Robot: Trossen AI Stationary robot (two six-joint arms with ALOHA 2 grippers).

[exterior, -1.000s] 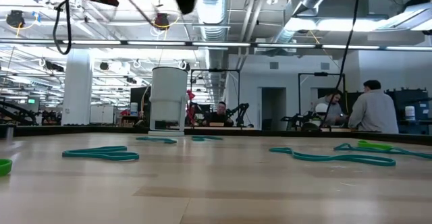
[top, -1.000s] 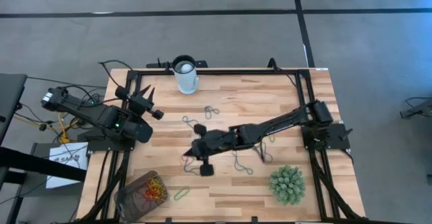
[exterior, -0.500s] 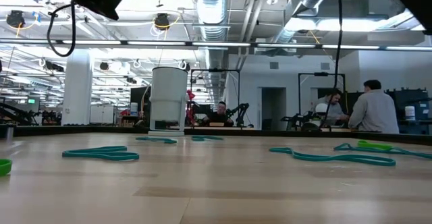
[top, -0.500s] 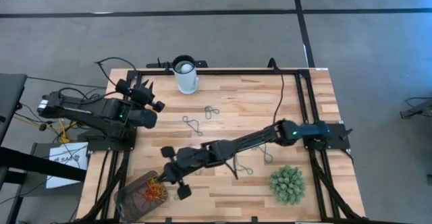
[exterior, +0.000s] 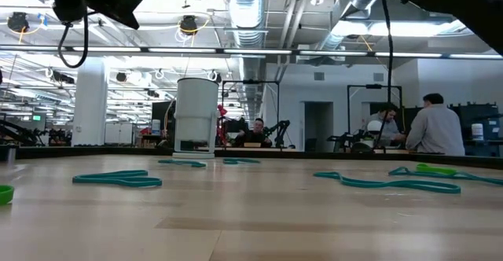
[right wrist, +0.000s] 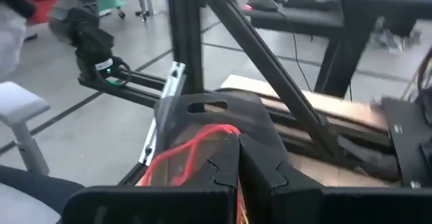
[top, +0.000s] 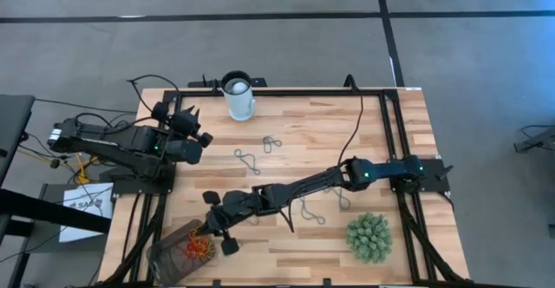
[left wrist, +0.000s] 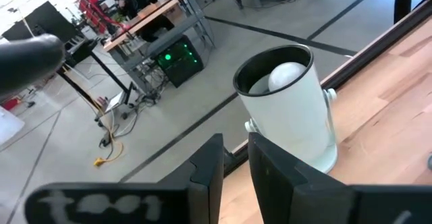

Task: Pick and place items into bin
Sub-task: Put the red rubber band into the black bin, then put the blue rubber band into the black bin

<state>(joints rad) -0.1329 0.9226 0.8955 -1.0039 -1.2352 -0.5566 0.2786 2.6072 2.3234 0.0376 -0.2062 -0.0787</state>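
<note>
Right end effector (top: pixel 205 230) closed on a red band (right wrist: pixel 192 150), over the bin (top: pixel 169 252) at the table's (top: pixel 286 253) front-left corner, bin long axis diagonal. Left end effector (top: pixel 194 136) parked, fingers slightly apart, near white cup (top: pixel 238 97).

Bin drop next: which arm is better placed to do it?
Right. The right gripper sits shut on a red band at the bin rim. The left gripper waits at the table's left edge near the white cup, carrying nothing.

Lettering on the left gripper and on a white sheet beside the table.
</note>
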